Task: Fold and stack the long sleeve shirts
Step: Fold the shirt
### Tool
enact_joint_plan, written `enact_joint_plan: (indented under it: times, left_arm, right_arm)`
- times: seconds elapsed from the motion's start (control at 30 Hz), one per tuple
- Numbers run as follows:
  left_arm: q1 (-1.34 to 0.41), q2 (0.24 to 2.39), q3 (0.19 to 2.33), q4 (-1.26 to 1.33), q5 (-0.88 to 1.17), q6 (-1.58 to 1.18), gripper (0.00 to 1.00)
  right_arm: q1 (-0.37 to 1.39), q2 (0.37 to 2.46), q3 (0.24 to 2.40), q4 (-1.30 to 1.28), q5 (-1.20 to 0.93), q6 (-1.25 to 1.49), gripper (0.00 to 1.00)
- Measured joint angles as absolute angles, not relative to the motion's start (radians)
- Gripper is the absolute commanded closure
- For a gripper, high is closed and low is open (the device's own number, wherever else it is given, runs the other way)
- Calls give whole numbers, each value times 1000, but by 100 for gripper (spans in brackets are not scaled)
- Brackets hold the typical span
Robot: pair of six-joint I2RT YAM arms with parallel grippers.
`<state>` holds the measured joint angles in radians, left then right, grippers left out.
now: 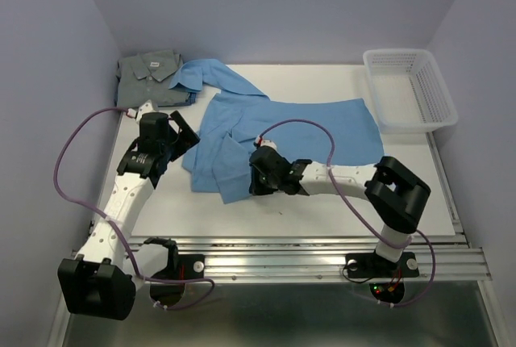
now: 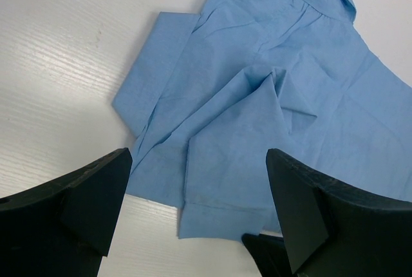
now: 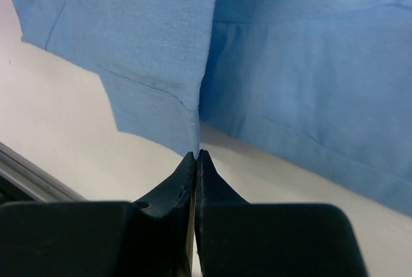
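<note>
1. Right end effector (image 3: 196, 156) clamped on just the cuff corner of the light blue shirt (image 1: 290, 125), sprawled mid-table. Tiny bite, might slip.
2. Left end effector (image 2: 199, 183) hangs wide open over it.

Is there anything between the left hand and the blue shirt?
Nothing visible. The open left hand faces the blue shirt directly, and no other thing lies over the cloth there.
</note>
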<state>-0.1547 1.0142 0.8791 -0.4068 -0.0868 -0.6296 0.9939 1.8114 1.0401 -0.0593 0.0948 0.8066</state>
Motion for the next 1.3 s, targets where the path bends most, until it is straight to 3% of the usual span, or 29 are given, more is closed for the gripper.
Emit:
enact_joint_plan:
  times: [0.23, 0.43, 0.77, 0.9, 1.03, 1.3]
  left_arm:
    - [-152, 1095, 877, -378, -55, -631, 1]
    - [-149, 1170, 866, -336, -14, -645, 1]
    - [-149, 1297, 835, -259, 99, -664, 1]
    - [-149, 1331, 835, -257, 124, -660, 1]
    - [-149, 1353, 835, -253, 149, -655, 1]
    - [-149, 1372, 826, -234, 219, -647, 1]
  right_arm:
    - [856, 1650, 1182, -508, 83, 549, 99]
    - [723, 1636, 1212, -791, 89, 373, 99]
    - [679, 1647, 1264, -986, 572, 253, 99]
    - [677, 1646, 1259, -896, 746, 125, 99]
    - [675, 1582, 1168, -607, 895, -125, 99]
    - [674, 1323, 830, 184, 833, -693, 94]
